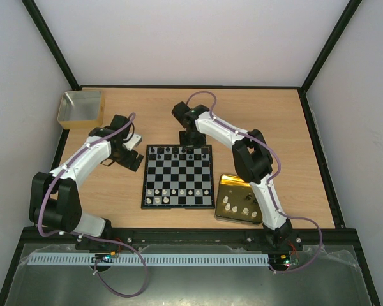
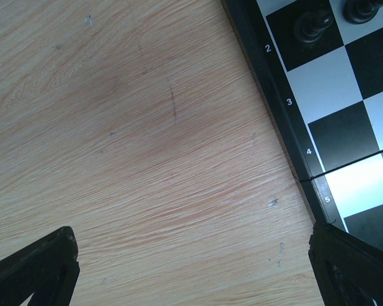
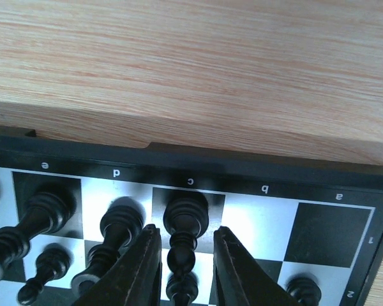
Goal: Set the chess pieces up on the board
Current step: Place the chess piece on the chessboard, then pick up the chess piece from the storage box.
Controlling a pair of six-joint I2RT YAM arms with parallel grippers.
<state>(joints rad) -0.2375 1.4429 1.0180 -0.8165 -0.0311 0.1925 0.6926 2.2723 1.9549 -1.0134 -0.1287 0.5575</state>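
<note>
The board [image 1: 179, 175] lies between my two arms so both can reach it; my left gripper [image 2: 191, 236] hangs wide open over bare table just beside it, holding nothing; my right gripper [image 3: 187, 233] is only a little open, around a black piece [image 3: 186, 213] standing on its back-row square; neither finger seems to pinch it.

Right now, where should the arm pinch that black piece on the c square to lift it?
Come straight down from above and pinch the slim neck under its rounded head: the black piece stands upright, and the head would stop it slipping. The right pincer straddles it that way, one finger on either side.
</note>
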